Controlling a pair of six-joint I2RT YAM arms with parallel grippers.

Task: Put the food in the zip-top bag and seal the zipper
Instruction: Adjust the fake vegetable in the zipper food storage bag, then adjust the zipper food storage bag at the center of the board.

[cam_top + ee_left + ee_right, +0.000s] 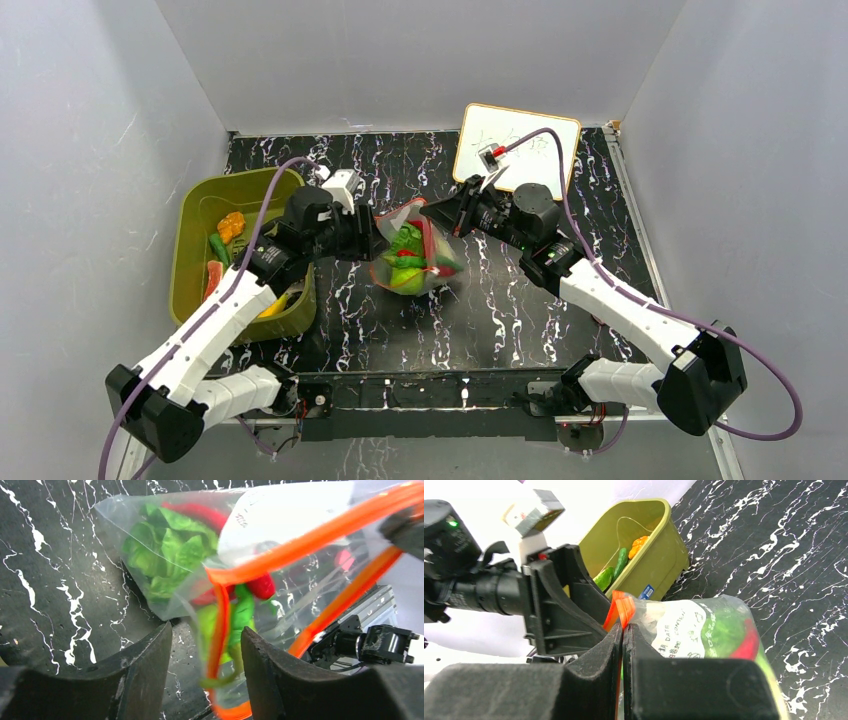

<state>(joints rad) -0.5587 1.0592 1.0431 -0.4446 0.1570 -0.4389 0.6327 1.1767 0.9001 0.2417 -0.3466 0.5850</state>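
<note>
Pinching and straddling the bag's open mouth

Hanging above the middle of the table (520, 300) in the top view, the zip-top bag (415, 262) already has food (170, 550) inside. Pale green leafy cabbage, a red piece and bright green pieces press against the clear film. Its zipper (310, 540) is unsealed: in the left wrist view the two red-orange strips run well apart, so the mouth gapes.

The right gripper (622, 630) meets the bag from 1 o'clock. Its jaws are closed tight on one end of the zipper, with the orange strip squeezed between the black fingers. The left gripper (206, 630) comes in from 10 o'clock. Its jaws stand partly open, and another stretch of the strip runs down through the gap. I cannot tell whether either finger touches it.

At 9 o'clock from the bag, beyond the left arm, stands the olive-green basket (185, 250). It holds more toy pieces (231, 226): an orange one, green ones and a red one. At 1 o'clock, at the far edge of the table, lies a whiteboard (520, 145).
</note>
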